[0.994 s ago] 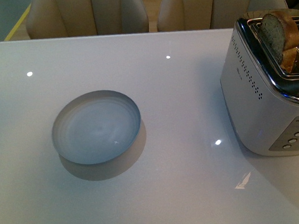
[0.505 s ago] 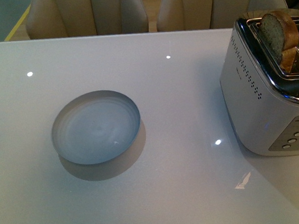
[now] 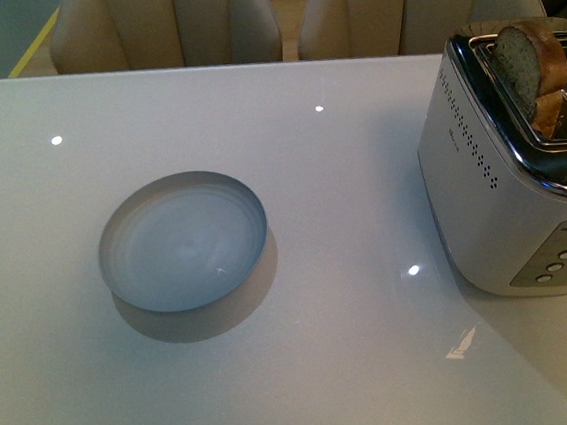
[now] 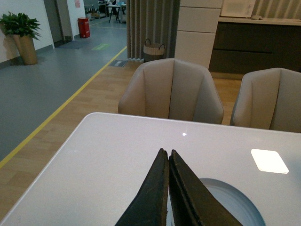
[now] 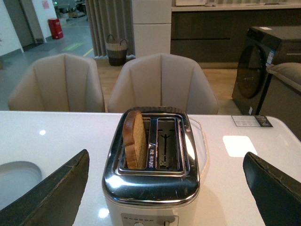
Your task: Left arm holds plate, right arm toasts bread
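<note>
The pale grey-blue plate lies empty on the white table, left of centre. One slice of brown bread stands upright in a slot of the white and chrome toaster at the right, sticking out above the top. Neither arm shows in the front view. My left gripper is shut with nothing in it, hovering short of the plate. Wide open, my right gripper faces the toaster, a finger on either side, apart from it. The bread fills one slot; the other is empty.
Beige chairs stand along the table's far edge. The toaster's buttons face the near side. A black appliance stands on the floor beyond the table's far right corner.
</note>
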Robot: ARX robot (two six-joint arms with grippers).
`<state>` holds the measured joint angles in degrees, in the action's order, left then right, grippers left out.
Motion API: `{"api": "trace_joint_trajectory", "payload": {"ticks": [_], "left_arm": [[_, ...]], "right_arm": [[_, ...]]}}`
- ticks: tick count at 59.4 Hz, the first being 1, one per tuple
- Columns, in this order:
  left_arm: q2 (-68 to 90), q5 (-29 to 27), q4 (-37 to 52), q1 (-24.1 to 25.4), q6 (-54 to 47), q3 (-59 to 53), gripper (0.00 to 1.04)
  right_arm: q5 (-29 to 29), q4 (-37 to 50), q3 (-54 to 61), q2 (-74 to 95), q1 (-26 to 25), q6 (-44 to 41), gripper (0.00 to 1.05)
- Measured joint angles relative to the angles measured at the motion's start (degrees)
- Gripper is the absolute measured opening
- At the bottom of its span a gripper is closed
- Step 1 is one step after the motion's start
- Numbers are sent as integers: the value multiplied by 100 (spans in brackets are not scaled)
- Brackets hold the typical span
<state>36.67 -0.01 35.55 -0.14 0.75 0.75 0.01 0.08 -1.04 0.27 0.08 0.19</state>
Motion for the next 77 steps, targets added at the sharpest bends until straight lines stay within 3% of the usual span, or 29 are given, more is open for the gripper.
{"api": "trace_joint_trajectory", "payload": {"ticks": [28, 59, 65, 77], "left_arm": [[-1596, 0, -1486, 0, -9, -2, 3], [-2656, 0, -2542, 0, -9, -2, 3], [-3442, 0, -3480, 0, -11, 0, 3], [-3628, 0, -3545, 0, -11, 0, 3]], "right_arm": [[2, 0, 0, 0, 0, 0, 96], [2, 0, 0, 0, 0, 0, 96], [2, 0, 0, 2, 0, 0, 96], [0, 0, 0, 0, 0, 0, 96]]}}
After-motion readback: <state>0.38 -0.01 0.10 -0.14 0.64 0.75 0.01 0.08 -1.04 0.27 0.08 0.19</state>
